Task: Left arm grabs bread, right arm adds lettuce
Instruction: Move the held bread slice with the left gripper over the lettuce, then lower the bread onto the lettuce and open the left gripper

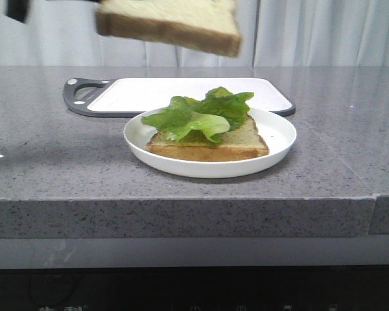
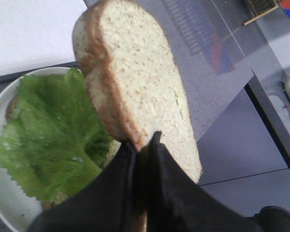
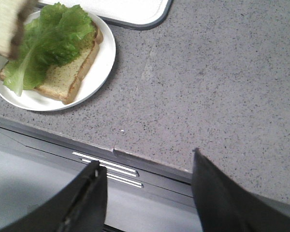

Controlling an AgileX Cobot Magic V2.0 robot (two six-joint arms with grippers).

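Note:
My left gripper (image 2: 144, 142) is shut on the lower edge of the bread (image 2: 135, 82), a thick pale tan slice with a brown crust. It holds the bread in the air above the plate. In the front view the bread (image 1: 168, 23) hangs blurred at the top, over the white plate (image 1: 275, 139). The ruffled green lettuce (image 1: 198, 113) lies on a second bread slice (image 1: 240, 142) on the plate. The lettuce also shows in the left wrist view (image 2: 48, 130) and the right wrist view (image 3: 48, 38). My right gripper (image 3: 148, 162) is open and empty over the counter's front edge, to the right of the plate.
A white cutting board with a dark grey rim and handle (image 1: 155, 94) lies behind the plate. The grey speckled counter (image 1: 337, 129) ends in a front edge (image 3: 150, 162) under my right gripper. A black part of the left arm (image 1: 16, 8) shows at the top left.

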